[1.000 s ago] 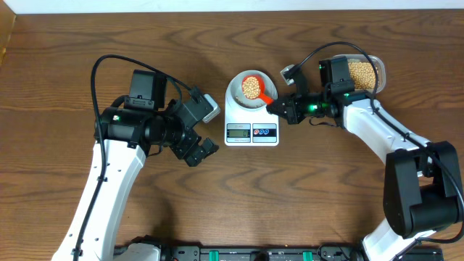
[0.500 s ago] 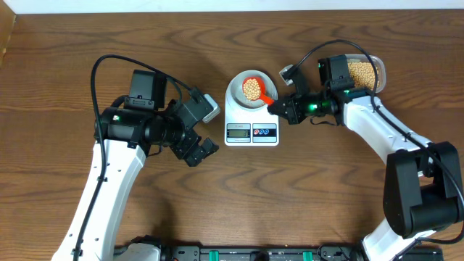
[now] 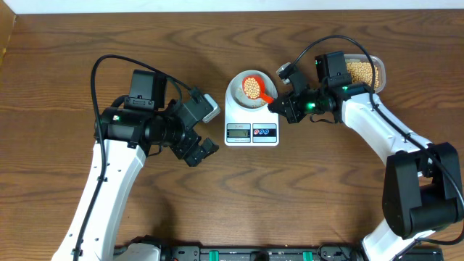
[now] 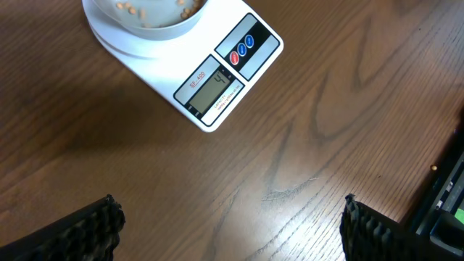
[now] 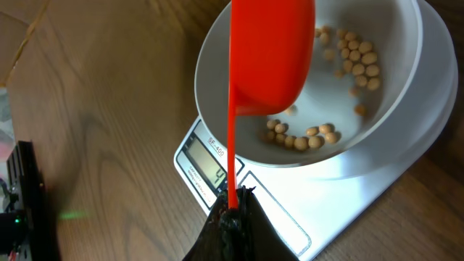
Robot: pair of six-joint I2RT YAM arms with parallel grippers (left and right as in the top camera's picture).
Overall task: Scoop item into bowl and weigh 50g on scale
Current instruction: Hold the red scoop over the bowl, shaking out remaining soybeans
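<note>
- A brown wooden surface carries everything.
- A flat white digital scale with a grey display and three round buttons lies mid-surface, between the arms.
- A clear rectangular plastic tub holding beans sits right of the scale, partly hidden by the right arm.
- A small round white-rimmed bowl stands on the scale.
- The left fingers are spread wide and empty over bare wood near the scale.
- The right fingers are clenched on the handle of an orange plastic scoop, held over the bowl.
- Small round tan beans lie scattered in the bowl, and more fill the scoop.
</note>
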